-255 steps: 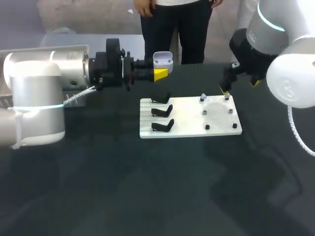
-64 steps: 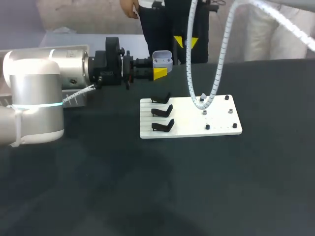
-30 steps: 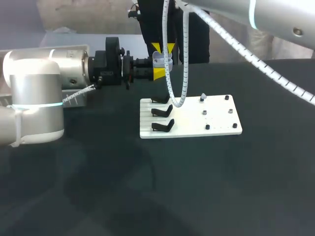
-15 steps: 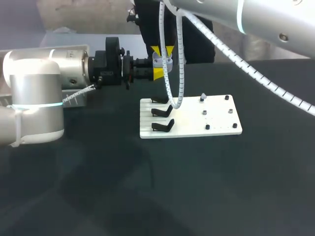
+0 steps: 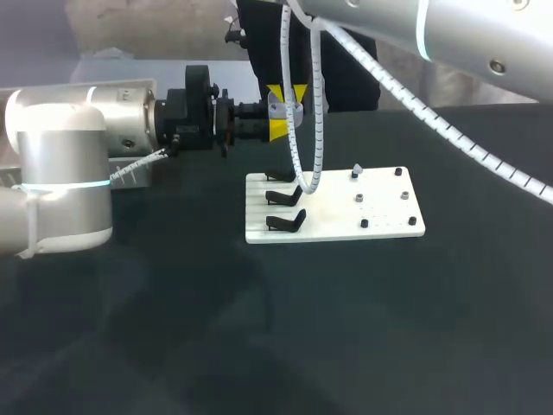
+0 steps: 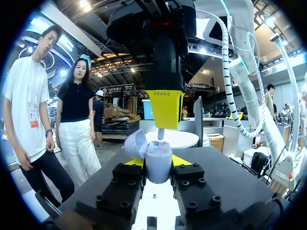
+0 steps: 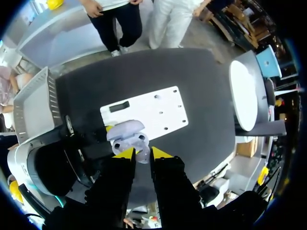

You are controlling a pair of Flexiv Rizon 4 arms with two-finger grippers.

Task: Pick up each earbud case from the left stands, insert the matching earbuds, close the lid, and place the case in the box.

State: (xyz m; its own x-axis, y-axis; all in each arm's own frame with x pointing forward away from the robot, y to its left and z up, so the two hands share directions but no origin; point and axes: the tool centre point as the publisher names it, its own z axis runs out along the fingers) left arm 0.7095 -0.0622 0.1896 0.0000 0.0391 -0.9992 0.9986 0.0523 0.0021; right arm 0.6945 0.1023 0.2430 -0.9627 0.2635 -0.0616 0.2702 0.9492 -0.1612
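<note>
A pale lilac earbud case [image 5: 289,110] with its lid [image 6: 135,143] swung open hangs above the table's far side, behind the white board [image 5: 333,207]. My left gripper [image 5: 281,121] is shut on the case body [image 6: 159,165], one yellow tip on each side. My right gripper [image 5: 286,92] comes straight down over the case's open top. Its yellow tips [image 6: 164,108] pinch a small pale earbud [image 6: 161,134] just above the case. In the right wrist view the case [image 7: 135,140] lies right ahead of that gripper [image 7: 139,153].
The white board carries black stands [image 5: 285,199] on its left side and small pegs [image 5: 380,197] on its right, one with a pale earbud [image 5: 357,170]. A grey box [image 7: 33,103] stands beyond my left arm. My right arm's white cable [image 5: 304,130] hangs over the board.
My right gripper has risen and moved across, closer to the open case, and its cable has swung with it. My left arm and the case have kept still.
</note>
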